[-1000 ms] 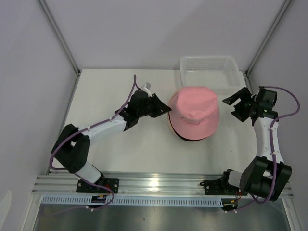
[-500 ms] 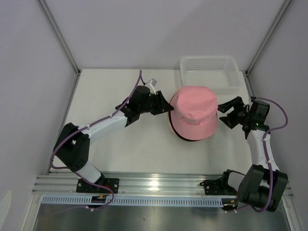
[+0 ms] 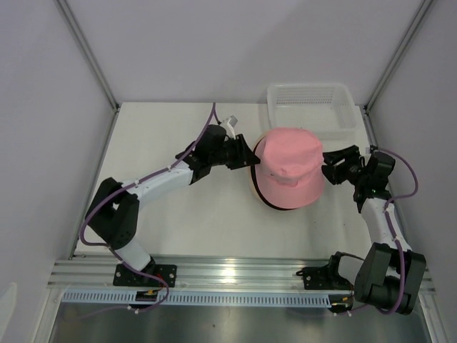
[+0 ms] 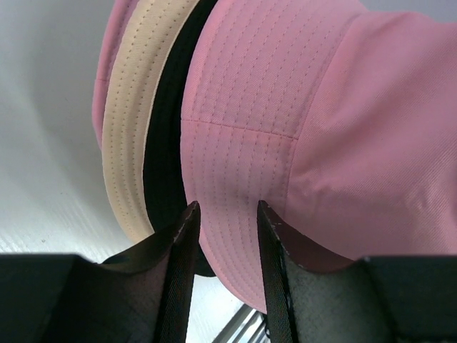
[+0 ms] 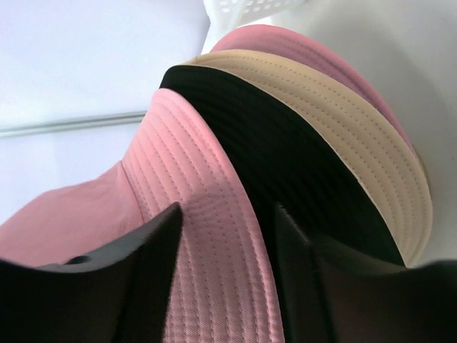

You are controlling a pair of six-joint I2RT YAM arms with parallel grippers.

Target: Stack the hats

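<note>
Left gripper (image 4: 227, 207) narrow, right gripper (image 5: 228, 211) wide, both at top pink hat (image 3: 289, 166) brim; uneven tugging could skew the stack.

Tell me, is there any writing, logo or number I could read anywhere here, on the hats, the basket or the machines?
No text can be read in any view.
The top pink hat, the black brim and the beige brim under it show only stitching.
The clear bin, the left arm and the right arm show no visible markings.
</note>
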